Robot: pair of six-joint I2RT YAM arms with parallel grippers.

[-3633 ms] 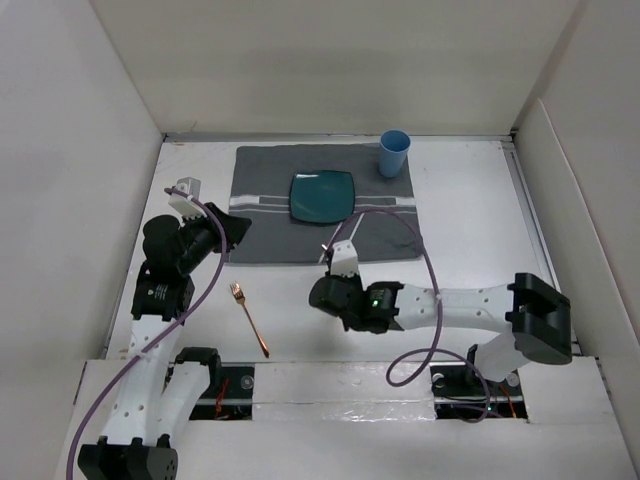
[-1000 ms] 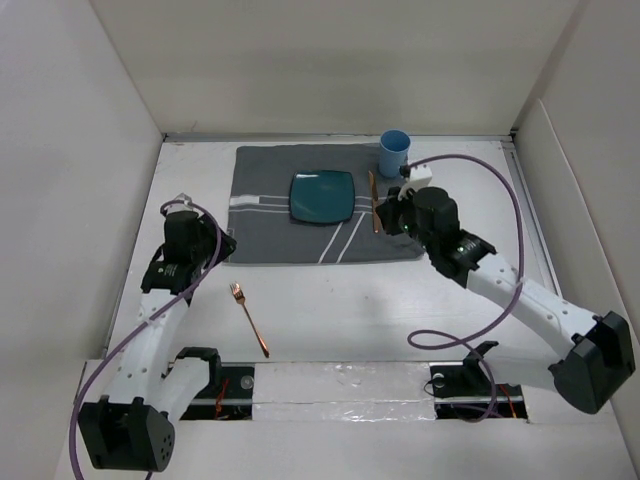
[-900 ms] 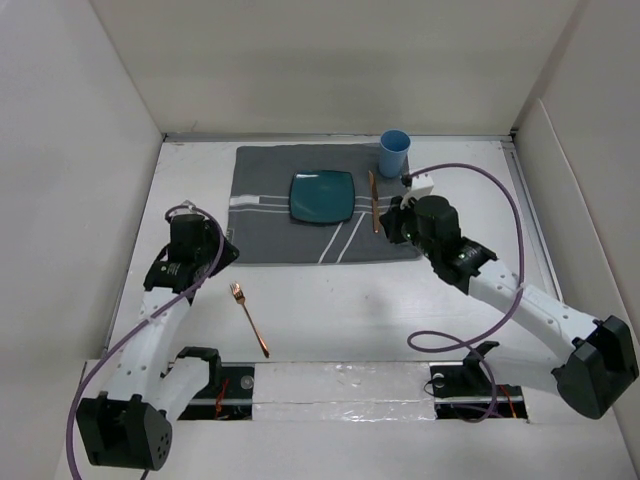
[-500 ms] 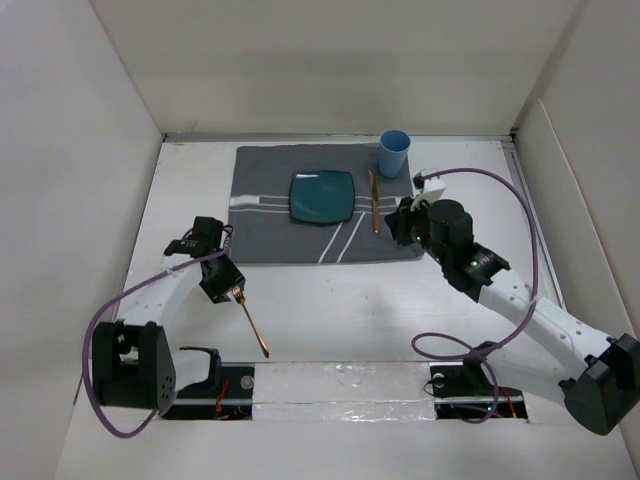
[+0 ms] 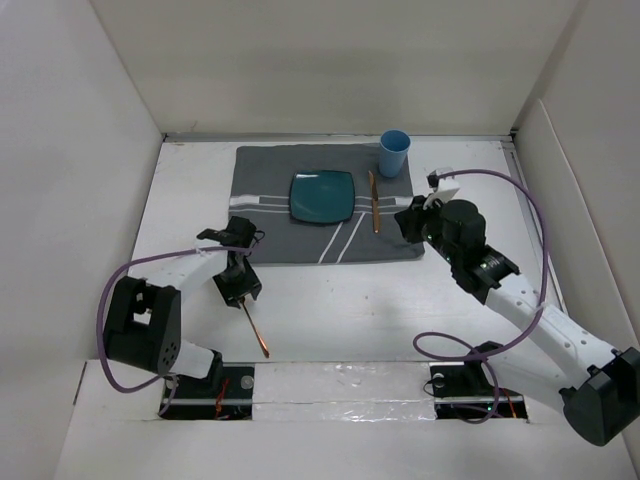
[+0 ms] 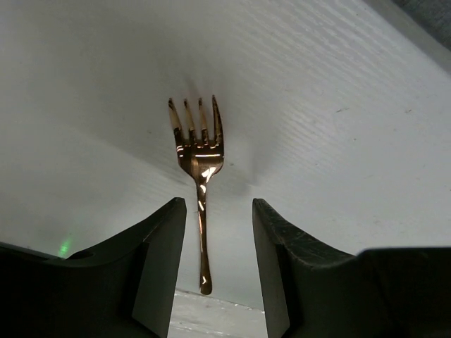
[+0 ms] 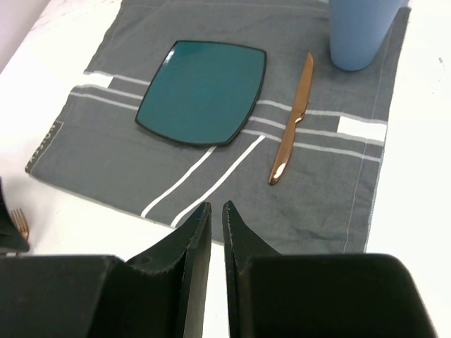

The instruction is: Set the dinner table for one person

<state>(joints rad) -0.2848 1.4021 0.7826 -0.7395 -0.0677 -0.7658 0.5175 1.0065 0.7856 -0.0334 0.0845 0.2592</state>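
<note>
The left end effector has swung in from the left edge of the white matte desk. It now straddles the slim copper-coloured metal fork toward the near edge, jaws part open, gripping nothing. The right end effector, nearly closed and empty, has backed off the copper-coloured table knife on the grey striped cloth placemat. With the knife placed, the fork is likely next.

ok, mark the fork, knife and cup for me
fork (image 6: 201, 184), left wrist view, on the neck just below the tines
knife (image 7: 292, 121), right wrist view, mid-length where handle meets blade
cup (image 7: 363, 35), right wrist view, on its blue side wall
</note>
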